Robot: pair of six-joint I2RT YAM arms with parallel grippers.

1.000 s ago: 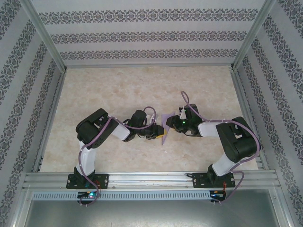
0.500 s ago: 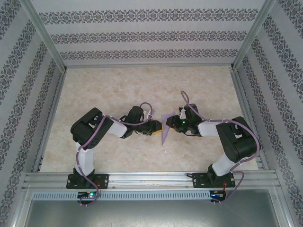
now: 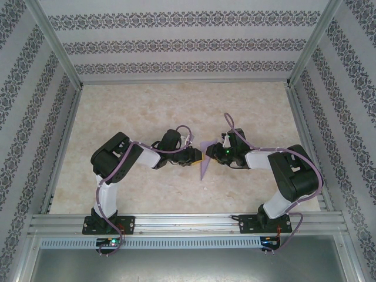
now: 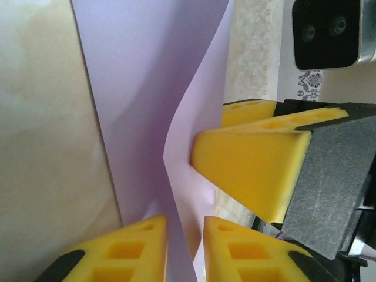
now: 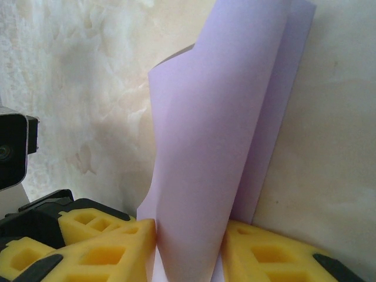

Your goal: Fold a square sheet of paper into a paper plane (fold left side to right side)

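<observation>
Heads up, the tight spot is mid-table. The left gripper and right gripper are nose to nose there, with the paper lying partly folded between them, so you can't cut straight through. In the left wrist view, the other arm's fingers sit right beside the sheet. From that spot, the left elbow blocks 9 o'clock and the right elbow blocks 3 to 4. You've got bare top from 10 round to 2, up to the back wall, plus a small pocket at 6 before the rail. The left wall and right wall box you in.
</observation>
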